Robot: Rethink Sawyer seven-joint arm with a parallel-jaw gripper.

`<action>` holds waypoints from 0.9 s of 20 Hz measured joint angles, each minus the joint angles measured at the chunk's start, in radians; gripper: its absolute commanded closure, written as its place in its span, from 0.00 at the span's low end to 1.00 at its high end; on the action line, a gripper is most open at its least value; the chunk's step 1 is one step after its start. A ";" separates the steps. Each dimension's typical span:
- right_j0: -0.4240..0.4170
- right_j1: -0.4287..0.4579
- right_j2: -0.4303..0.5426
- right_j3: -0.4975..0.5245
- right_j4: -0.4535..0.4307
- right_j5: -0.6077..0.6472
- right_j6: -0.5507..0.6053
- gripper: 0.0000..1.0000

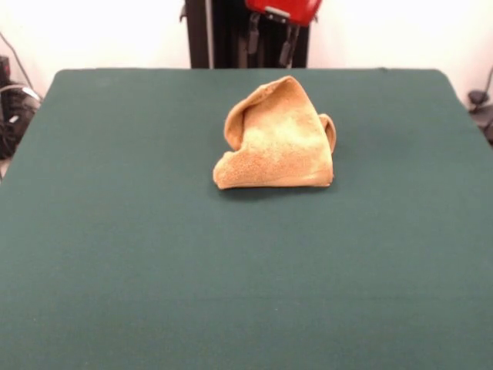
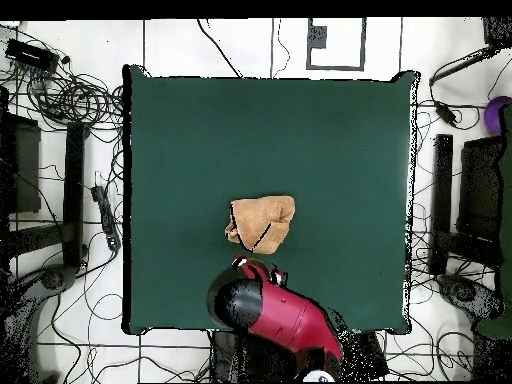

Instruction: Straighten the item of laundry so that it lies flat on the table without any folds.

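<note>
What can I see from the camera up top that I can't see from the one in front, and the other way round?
Only the overhead view shows the whole table outline, the cables on the floor around it, and the red arm reaching in over the table's edge beside the towel.

Only the front view shows how the towel stands up in a crumpled peak with curled-over edges, and the gripper hanging above the far edge.

Both show the golden-orange towel, still folded, lying alone on the green table.
</note>
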 measured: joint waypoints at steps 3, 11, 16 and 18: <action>0.015 -0.008 -0.009 0.001 0.000 0.005 0.003 0.00; 0.045 -0.042 -0.018 -0.049 0.000 0.118 0.003 0.00; 0.023 -0.022 -0.011 -0.068 0.010 0.104 0.003 0.00; 0.018 -0.006 -0.011 -0.068 0.010 0.082 0.003 0.00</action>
